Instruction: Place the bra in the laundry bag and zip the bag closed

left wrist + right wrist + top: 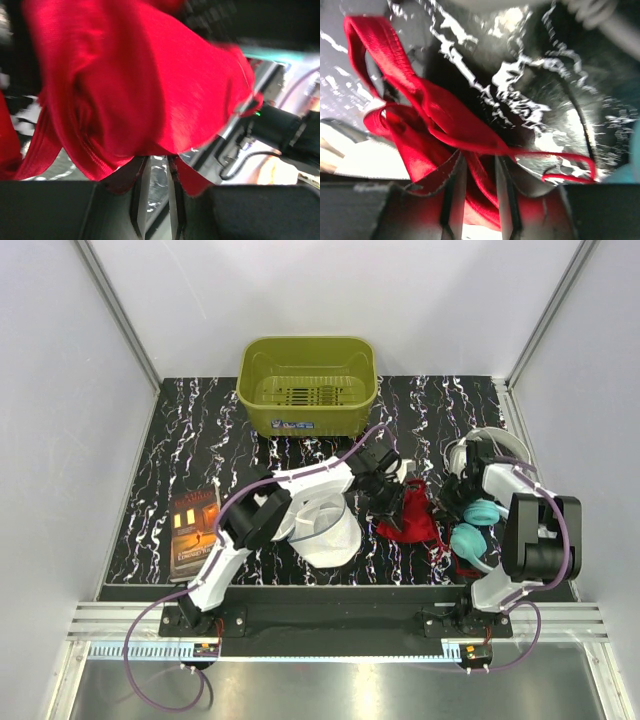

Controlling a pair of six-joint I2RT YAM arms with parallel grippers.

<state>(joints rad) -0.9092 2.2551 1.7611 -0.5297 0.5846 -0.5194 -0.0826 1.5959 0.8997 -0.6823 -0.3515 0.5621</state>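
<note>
The red bra hangs bunched between my two grippers, just right of the white mesh laundry bag, which lies under the left arm's forearm. My left gripper reaches in from the left. In the left wrist view its narrow jaws end in the bra, whose cloth covers the fingertips. My right gripper comes in from the right, and red bra fabric fills the gap of that gripper. A thin strap trails off to the right. The bag's zipper cannot be made out.
An olive-green basket stands at the back centre. A book lies at the left. Two teal rounded items sit by the right arm, and a white bowl-like item lies behind them.
</note>
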